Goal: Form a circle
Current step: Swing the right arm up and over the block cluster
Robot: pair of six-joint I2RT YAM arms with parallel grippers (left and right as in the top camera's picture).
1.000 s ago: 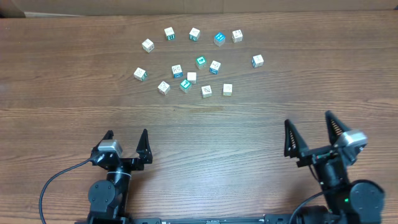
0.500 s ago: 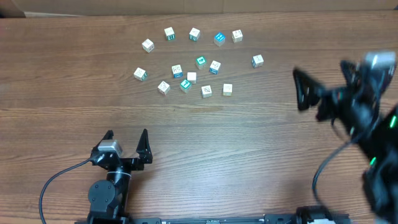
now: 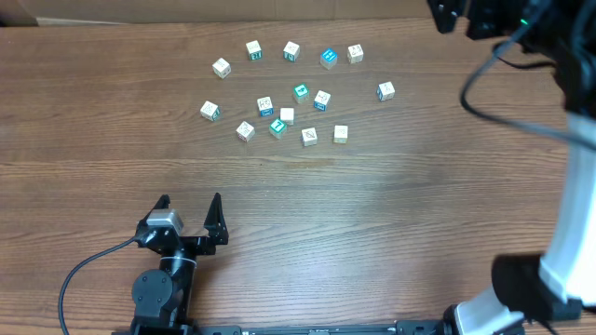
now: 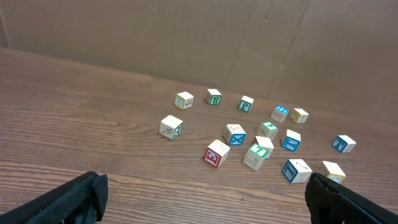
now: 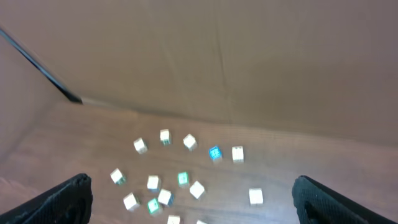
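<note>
Overall, your cubes lay as a loose scatter on the far half of the table, midway between left and right, and no ring had been formed. Five of them made a shallow arc along the far side. A few sat close together in the middle and four lined the near side. One lay apart to the left and one apart to the right. Most showed pale tops, and three showed teal tops. In the left wrist view one cube near the middle showed a red face.

Your left pincer was held still above the near left of the table, well apart from the cubes. It was released, with its two dark fingers spread wide and nothing between them.

Your right pincer was raised at the far right corner, mostly cut off by the overhead frame. Its own camera looked down on the scatter from a height. It too was released, fingers wide apart and empty. A cardboard wall stood behind the table.
</note>
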